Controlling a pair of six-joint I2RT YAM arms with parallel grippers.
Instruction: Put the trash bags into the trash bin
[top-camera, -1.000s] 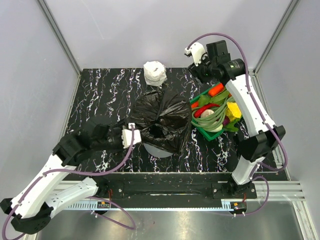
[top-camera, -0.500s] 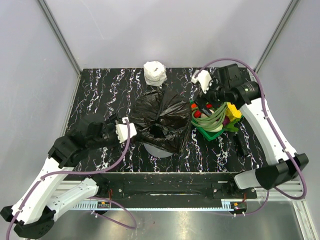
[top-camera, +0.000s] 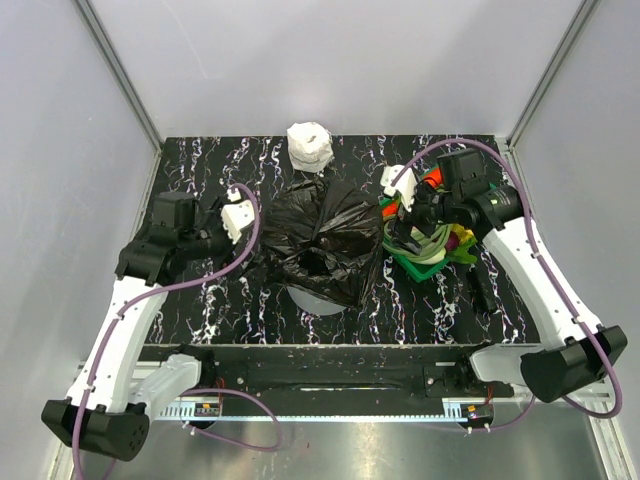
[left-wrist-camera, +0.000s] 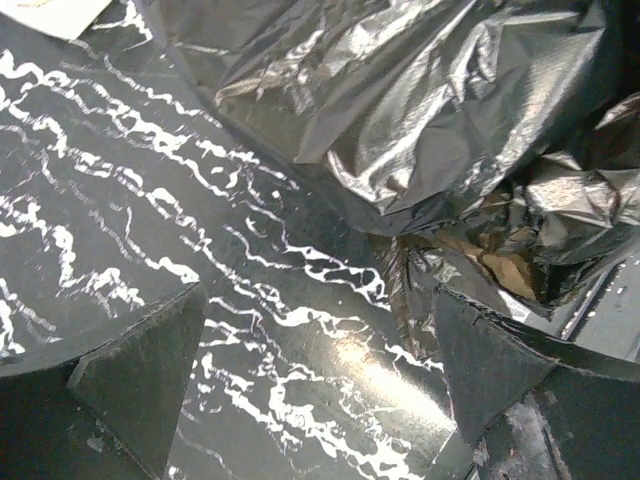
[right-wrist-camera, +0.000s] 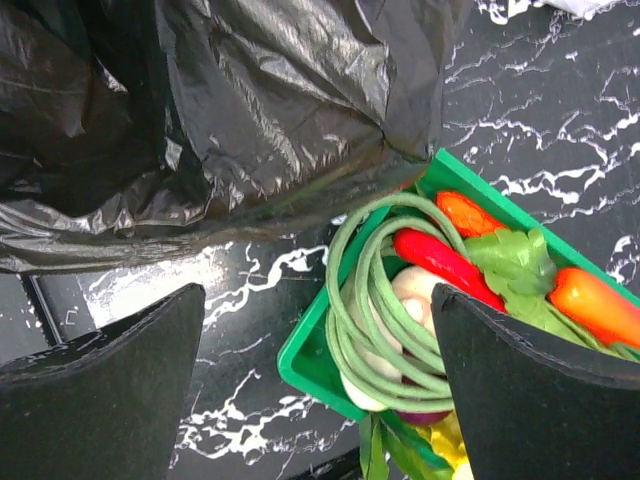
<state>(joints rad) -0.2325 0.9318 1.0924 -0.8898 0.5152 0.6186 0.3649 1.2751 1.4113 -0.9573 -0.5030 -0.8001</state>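
Note:
The black trash bag (top-camera: 320, 238) lies crumpled over the light-grey trash bin (top-camera: 316, 303); only a sliver of the bin's rim shows under the bag's near edge. My left gripper (top-camera: 252, 214) is open and empty just left of the bag. In the left wrist view the glossy bag (left-wrist-camera: 420, 110) fills the top right beyond the gripper (left-wrist-camera: 315, 375), and its right finger (left-wrist-camera: 490, 360) is close to the film. My right gripper (top-camera: 393, 210) is open and empty, above the gap between bag and basket. In the right wrist view the bag (right-wrist-camera: 200, 120) is at the upper left.
A green basket (top-camera: 404, 262) of vegetables stands right of the bag; its corner (right-wrist-camera: 305, 360) lies between my right fingers. A small white wrapped roll (top-camera: 309, 146) stands at the back. The table is black marble-patterned (left-wrist-camera: 200, 230).
My left gripper has drawn back from the bag, moving left and toward the rear. My right arm has swung from the back right corner down over the basket toward the front.

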